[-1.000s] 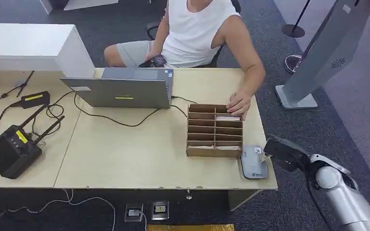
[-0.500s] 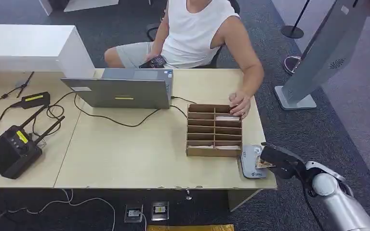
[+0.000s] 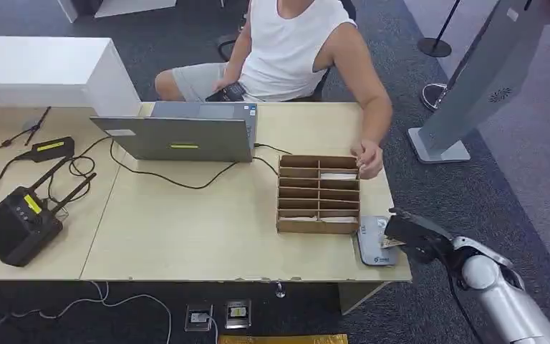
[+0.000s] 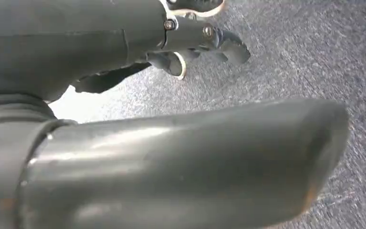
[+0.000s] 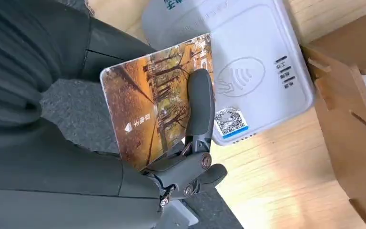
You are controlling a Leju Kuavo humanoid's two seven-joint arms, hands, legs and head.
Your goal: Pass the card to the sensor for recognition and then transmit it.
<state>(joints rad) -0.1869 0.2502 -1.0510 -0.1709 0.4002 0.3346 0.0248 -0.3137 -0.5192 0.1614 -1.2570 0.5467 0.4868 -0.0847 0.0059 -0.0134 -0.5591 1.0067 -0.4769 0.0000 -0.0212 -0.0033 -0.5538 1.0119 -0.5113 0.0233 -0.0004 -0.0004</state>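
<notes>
My right hand (image 3: pixel 409 232) holds an orange picture card (image 5: pixel 159 95) over the near end of the grey card sensor (image 3: pixel 373 244), which lies flat at the table's front right corner. In the right wrist view a dark finger (image 5: pixel 199 109) presses across the card's face, and the sensor (image 5: pixel 262 71) with its wave symbol and QR sticker lies just beyond the card. In the left wrist view my left hand (image 4: pixel 181 52) hangs above grey carpet with nothing in it, its fingers partly curled.
A brown cardboard slot organiser (image 3: pixel 319 194) stands beside the sensor. A seated person's hand (image 3: pixel 367 159) rests at the organiser's far right corner. A laptop (image 3: pixel 179 136), cables and a black radio unit (image 3: pixel 18 222) occupy the left of the table (image 3: pixel 186 229). A grey kiosk (image 3: pixel 473 86) stands at the right.
My right hand has moved left with the card, from beside the table edge to over the sensor. The person's hand has shifted slightly along the organiser's far corner.
</notes>
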